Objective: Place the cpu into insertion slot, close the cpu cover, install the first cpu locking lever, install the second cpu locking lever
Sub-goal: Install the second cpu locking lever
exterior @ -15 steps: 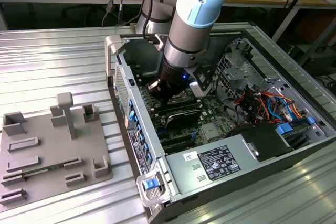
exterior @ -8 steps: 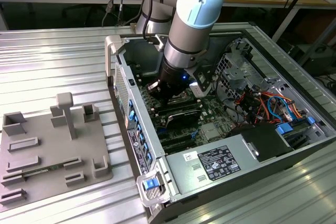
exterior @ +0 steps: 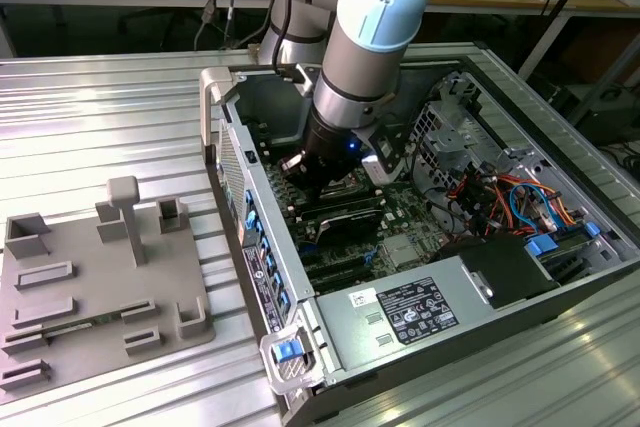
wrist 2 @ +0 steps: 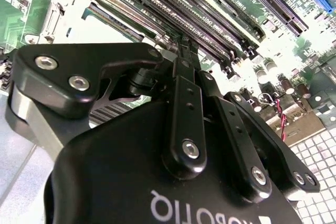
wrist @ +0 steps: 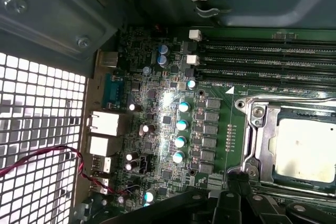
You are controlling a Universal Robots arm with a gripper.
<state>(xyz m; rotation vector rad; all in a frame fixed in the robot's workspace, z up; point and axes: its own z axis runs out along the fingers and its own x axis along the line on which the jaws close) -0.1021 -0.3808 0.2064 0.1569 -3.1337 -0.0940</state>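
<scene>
**One arm down in the case, chip already seated**

One gripper (wrist 2: 181, 56), closest thing in the second wrist view: fingers drawn together to a narrow tip, nothing visible between them, so clenched and empty as far as I can see. Tip sits low at the corner of the cpu socket in the upper middle of that frame.

Beyond it, first wrist view: cpu (wrist: 307, 148) lies flat inside the insertion slot (wrist: 251, 145) at right edge of frame. The cpu cover (wrist: 270, 129) looks laid down around it, though I can't tell whether it's latched.

Risk, my read: tip is close to the board; a sideways drift could snag the memory slots or capacitors (wrist: 181, 124) left of the socket. Red cable (wrist: 47, 158) at lower left could catch too.

Farthest, exterior view: arm (exterior: 370, 57) reaching into the open computer case (exterior: 250, 247), centre frame; grey fixture plate (exterior: 90, 277) at left. Socket detail comes from the first wrist view; finger state from the second.
</scene>
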